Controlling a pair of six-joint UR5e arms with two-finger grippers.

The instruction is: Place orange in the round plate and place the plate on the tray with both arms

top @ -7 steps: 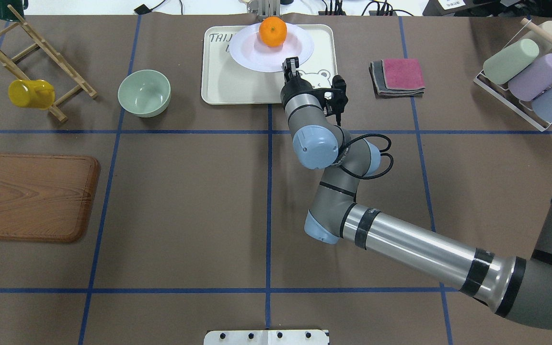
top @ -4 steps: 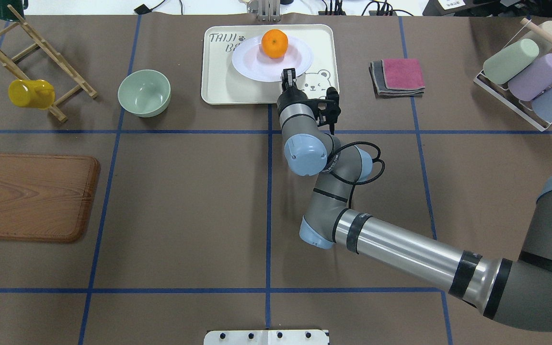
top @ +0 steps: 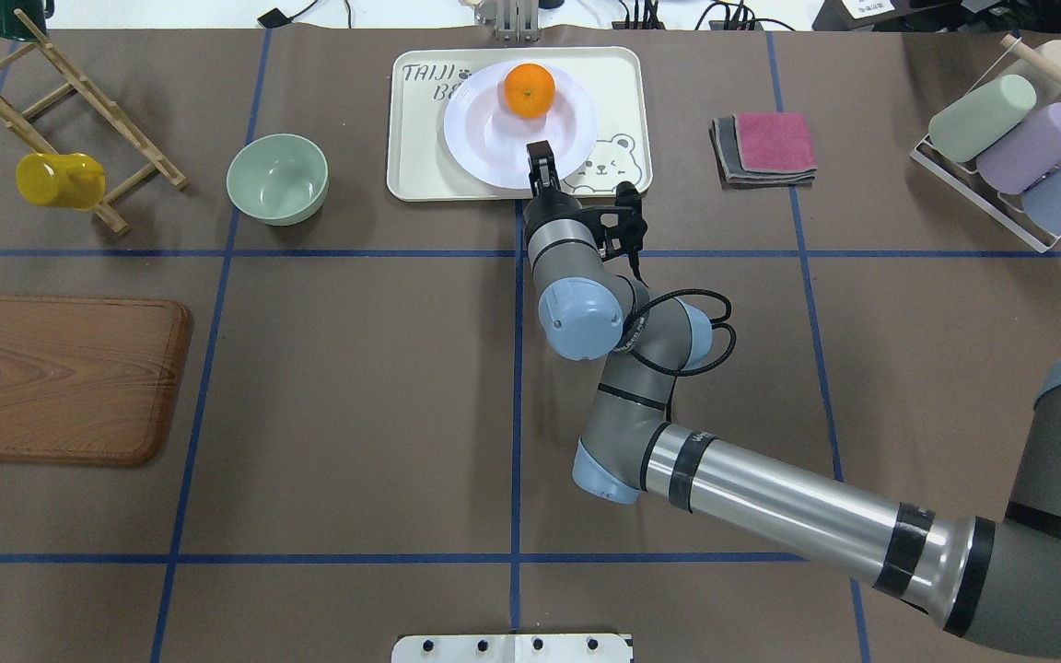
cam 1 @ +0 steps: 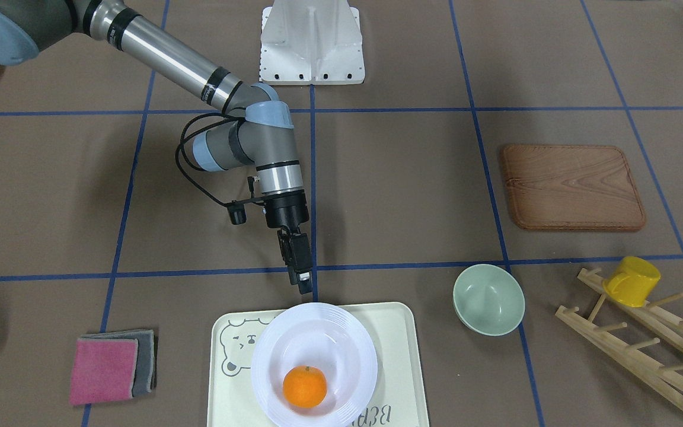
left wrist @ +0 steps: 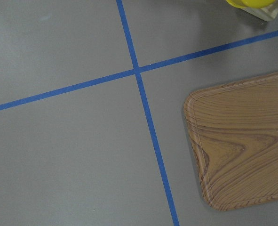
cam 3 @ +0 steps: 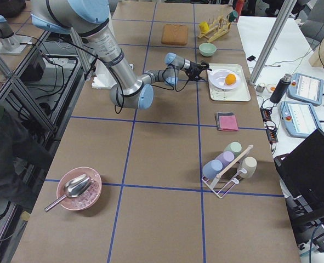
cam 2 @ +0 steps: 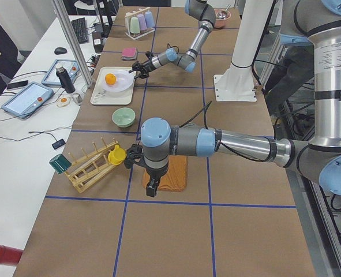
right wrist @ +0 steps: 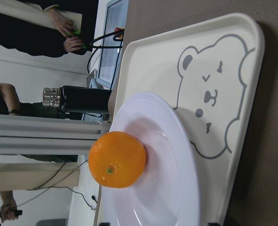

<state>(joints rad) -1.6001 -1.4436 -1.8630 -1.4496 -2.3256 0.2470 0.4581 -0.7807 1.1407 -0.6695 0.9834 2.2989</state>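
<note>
The orange [top: 530, 89] [cam 1: 305, 386] lies in the white round plate [top: 494, 138] [cam 1: 318, 338]. The plate rests flat on the cream bear tray [top: 420, 166] [cam 1: 398, 356]. My right gripper [top: 537, 152] [cam 1: 304, 289] hovers at the plate's robot-side rim. It is open and holds nothing: the front-facing view shows its tips just short of the rim. In the right wrist view the orange [right wrist: 117, 159] and plate [right wrist: 176, 155] lie close ahead. My left gripper [cam 2: 151, 187] hangs over the wooden board, seen only from the side, so I cannot tell its state.
A pale green bowl [top: 277, 178] stands left of the tray and folded cloths [top: 763, 147] lie to its right. The wooden board [top: 61, 378] and a rack with a yellow mug [top: 59, 180] are far left. A rack of cups [top: 1019, 138] sits far right.
The plate, held tilted above the tray a second ago, came down and now lies flat. My right gripper let go of its rim and drew back towards the robot.
</note>
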